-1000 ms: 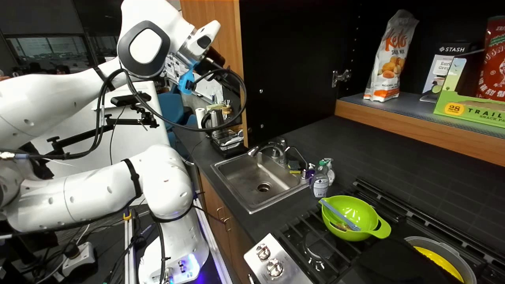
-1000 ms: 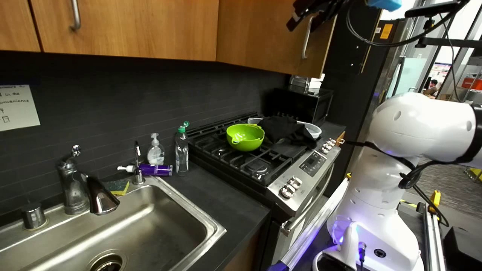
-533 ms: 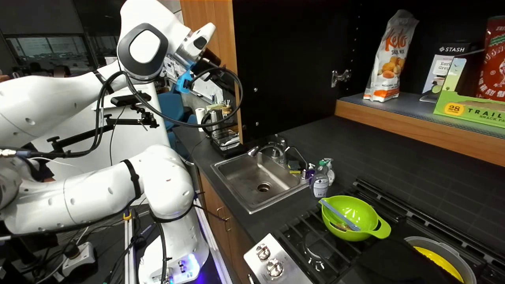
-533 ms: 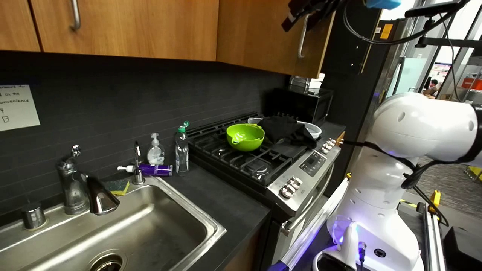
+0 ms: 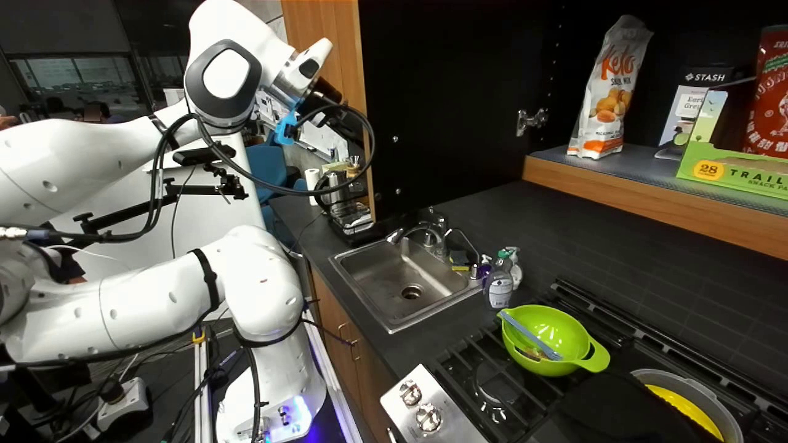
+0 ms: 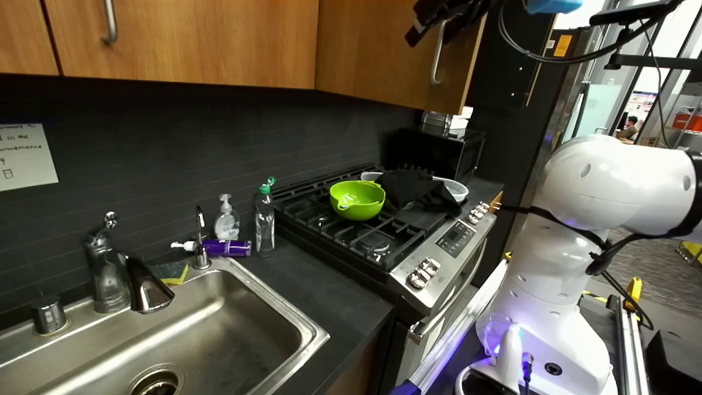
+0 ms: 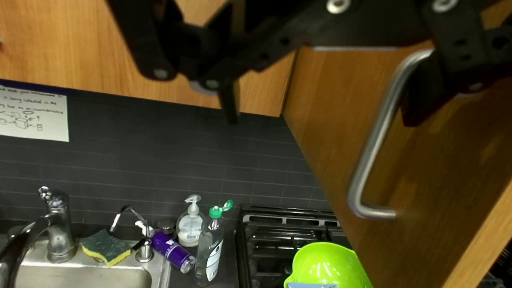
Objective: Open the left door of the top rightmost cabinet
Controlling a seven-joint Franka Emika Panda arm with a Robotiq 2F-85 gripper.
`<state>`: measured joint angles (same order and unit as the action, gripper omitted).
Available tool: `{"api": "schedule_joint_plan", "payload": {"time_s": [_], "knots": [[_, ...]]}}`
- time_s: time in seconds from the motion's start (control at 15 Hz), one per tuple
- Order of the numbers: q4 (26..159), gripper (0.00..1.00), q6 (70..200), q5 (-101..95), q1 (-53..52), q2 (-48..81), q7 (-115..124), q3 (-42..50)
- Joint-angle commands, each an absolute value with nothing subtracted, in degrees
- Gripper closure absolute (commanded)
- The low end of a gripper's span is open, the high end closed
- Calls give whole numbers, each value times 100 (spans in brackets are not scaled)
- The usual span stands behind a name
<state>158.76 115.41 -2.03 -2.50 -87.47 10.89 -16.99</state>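
Finish the swing, no squeeze needed

Your door stands well out from the cabinet, whose inside lies open to an exterior view; in the wrist view the door fills the right side. The claw is spread wide with the handle between its fingertips, gripping nothing. Its finger on the right of the wrist view sits just beside the handle, towards the free edge; you cannot tell whether they touch.

The step in hand is probably the last of the pull. Use that finger as a hook and lead the handle along an arc about the hinge, not a straight line, turning the wrist with the door so the finger does not slip off. Go gently: the door likely swings freely, and a jerk could unhook it. When done, back straight out so that nothing drags the door shut.

Your arm folds over itself: its lower part runs low, the forearm lies high above it, and the wrist tips down towards the door, the claw reaching past the free edge to the outer face. Watch the cable; its loop hangs near that edge and could snag.
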Motion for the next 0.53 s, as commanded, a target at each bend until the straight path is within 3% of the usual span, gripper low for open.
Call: {"api": "schedule_joint_plan", "payload": {"time_s": [0.0, 0.47], "knots": [[15940, 0, 12064, -143, -531, -8642, 1002, -1846], [15943, 0, 12133, -201, -538, -8563, 1154, -2063]]}}
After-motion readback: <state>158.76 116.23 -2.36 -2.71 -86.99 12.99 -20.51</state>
